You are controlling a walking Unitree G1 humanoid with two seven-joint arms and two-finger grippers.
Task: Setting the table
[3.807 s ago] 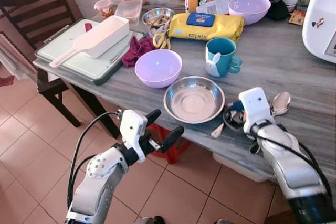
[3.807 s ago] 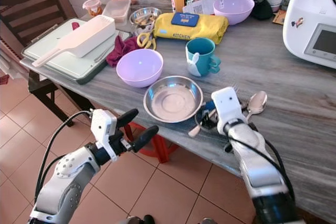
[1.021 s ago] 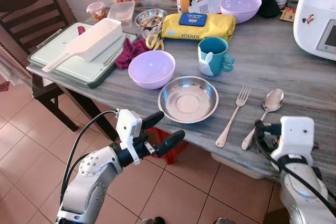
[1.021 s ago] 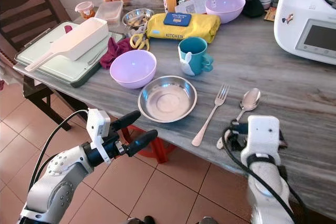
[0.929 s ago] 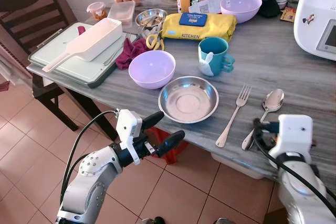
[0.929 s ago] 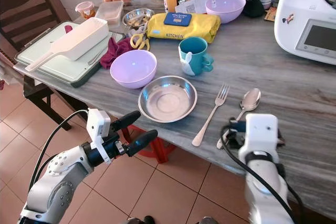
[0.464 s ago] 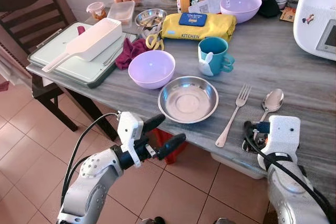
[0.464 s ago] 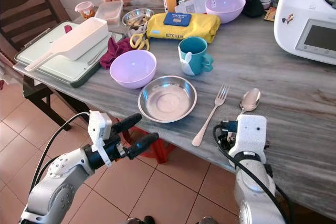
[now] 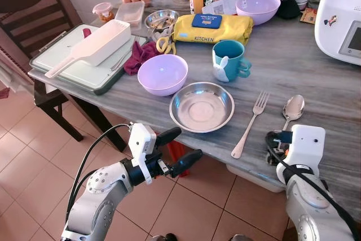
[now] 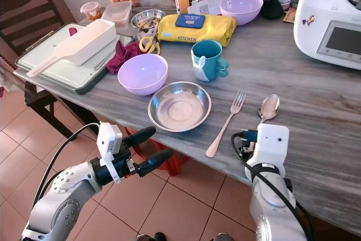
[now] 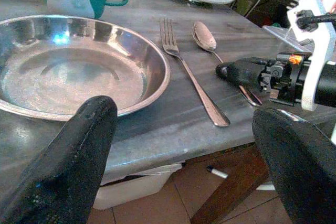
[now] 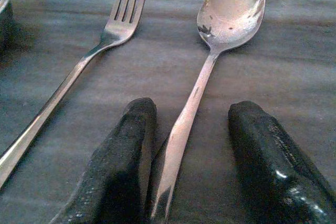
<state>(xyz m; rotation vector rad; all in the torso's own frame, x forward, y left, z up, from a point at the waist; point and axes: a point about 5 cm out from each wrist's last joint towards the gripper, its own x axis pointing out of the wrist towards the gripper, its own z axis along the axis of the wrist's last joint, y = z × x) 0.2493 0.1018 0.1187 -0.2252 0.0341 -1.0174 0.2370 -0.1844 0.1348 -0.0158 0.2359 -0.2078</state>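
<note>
A steel plate (image 9: 202, 106) lies near the table's front edge, with a fork (image 9: 251, 122) and a spoon (image 9: 291, 108) side by side to its right. A teal mug (image 9: 228, 60) and a lilac bowl (image 9: 162, 74) stand behind the plate. My right gripper (image 12: 193, 109) is open at the table edge, one finger (image 12: 126, 150) on each side of the spoon's handle (image 12: 184, 129). In the eye views its white wrist housing (image 9: 304, 142) covers the fingers. My left gripper (image 9: 185, 143) is open and holds nothing, just off the table edge in front of the plate (image 11: 73, 72).
At the back left, a white scoop (image 9: 98, 42) rests on a pale tray (image 9: 67, 69). A yellow kitchen pack (image 9: 211, 26), a second lilac bowl (image 9: 257, 5), bottles and eggs crowd the far side. A white appliance (image 9: 344, 21) stands right, a dark chair (image 9: 34, 4) left, tiled floor below.
My right gripper, earlier by the fork next to the steel plate, has drawn back to the table edge and settled around the spoon's handle. The left gripper has drifted slightly right.
</note>
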